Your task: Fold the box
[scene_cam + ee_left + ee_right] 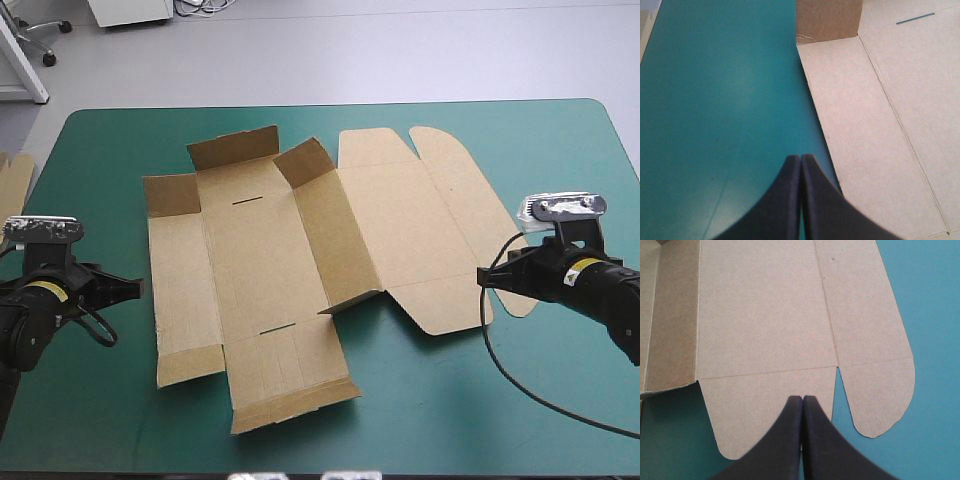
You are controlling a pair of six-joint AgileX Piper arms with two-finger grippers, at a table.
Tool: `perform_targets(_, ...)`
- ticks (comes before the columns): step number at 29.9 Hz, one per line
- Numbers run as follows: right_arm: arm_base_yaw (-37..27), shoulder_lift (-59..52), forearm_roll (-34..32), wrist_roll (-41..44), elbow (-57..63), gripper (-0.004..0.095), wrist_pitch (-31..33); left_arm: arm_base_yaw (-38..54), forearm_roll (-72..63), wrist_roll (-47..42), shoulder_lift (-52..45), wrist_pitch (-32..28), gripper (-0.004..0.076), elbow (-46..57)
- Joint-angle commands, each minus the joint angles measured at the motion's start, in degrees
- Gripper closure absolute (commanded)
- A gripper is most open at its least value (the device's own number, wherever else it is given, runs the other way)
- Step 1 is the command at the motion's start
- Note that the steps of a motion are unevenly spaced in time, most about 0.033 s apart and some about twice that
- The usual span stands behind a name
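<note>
The brown box (pixel 300 260) lies unfolded across the middle of the teal-green table, mostly flat, with a few flaps and one long wall (pixel 330 235) tilted up. My left gripper (pixel 135 287) is shut and hovers just off the box's left edge, over bare cover; in the left wrist view its tips (pixel 801 159) point along that edge of the box (pixel 880 115). My right gripper (pixel 482 275) is shut too, by the rounded lid flaps at the right. The right wrist view shows its tips (pixel 803 399) over a rounded flap of the box (pixel 770 330).
An edge of more brown board (pixel 12 185) shows at the table's left edge. Bare teal-green cover (pixel 480 400) runs along the front and the right of the box.
</note>
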Motion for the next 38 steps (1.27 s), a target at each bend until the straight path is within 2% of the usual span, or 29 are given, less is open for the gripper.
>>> perform_targets(1,-0.2,-0.48,0.14,-0.75,-1.99,0.0942,-2.86,-0.19,0.14,-0.38,-0.38,-3.44,0.0738,-1.52)
perform_targets(27,-0.2,-0.48,0.14,-1.15,-1.99,0.0942,-4.11,-0.19,-0.08,-0.51,-0.38,-2.93,0.073,-1.52)
perform_targets(35,-0.2,-0.48,0.14,-1.28,-1.99,0.0942,-4.75,-0.19,-2.2,-0.29,-0.38,-2.93,0.0609,-1.52)
perform_targets(38,-0.2,-0.48,0.14,-1.28,-1.99,0.0942,-4.75,-0.19,-4.2,-0.29,-0.38,-3.64,0.0524,-1.52)
